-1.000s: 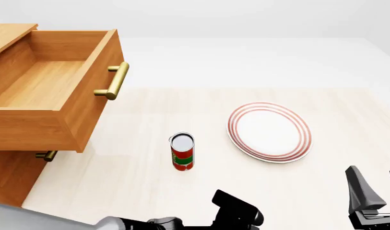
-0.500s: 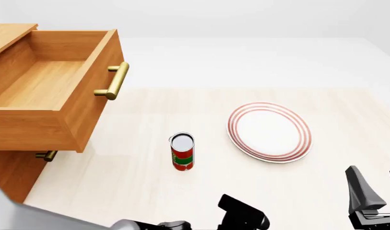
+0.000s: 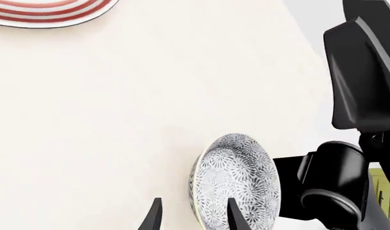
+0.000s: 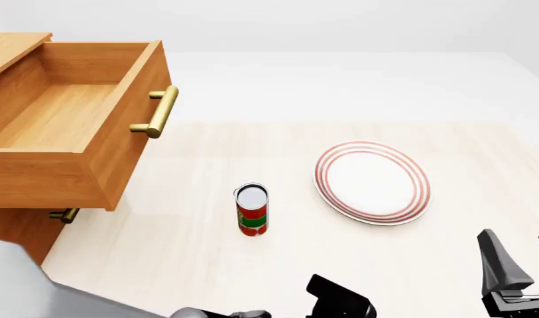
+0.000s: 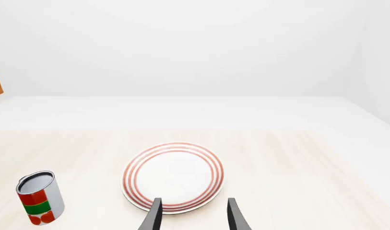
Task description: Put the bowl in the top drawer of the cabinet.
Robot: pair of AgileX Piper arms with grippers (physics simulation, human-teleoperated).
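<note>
The top drawer (image 4: 70,126) of the cabinet (image 4: 12,245) stands pulled out over the table's (image 4: 163,245) far left corner, its brass bar handle (image 4: 160,111) facing the middle and nothing showing on its wooden floor. The bowl (image 3: 236,184) lies near the table's near edge, out of the front view; the left wrist view shows it just ahead of the left gripper (image 3: 191,218), whose fingers stand apart with one fingertip (image 3: 234,215) over the rim, though contact cannot be told. The right gripper (image 5: 192,214) hangs by the near right corner, fingers spread and holding nothing, pointing toward the red-ringed plate (image 4: 372,182) at the table's centre right. A red and green can (image 4: 252,209) stands upright left of the plate.
</note>
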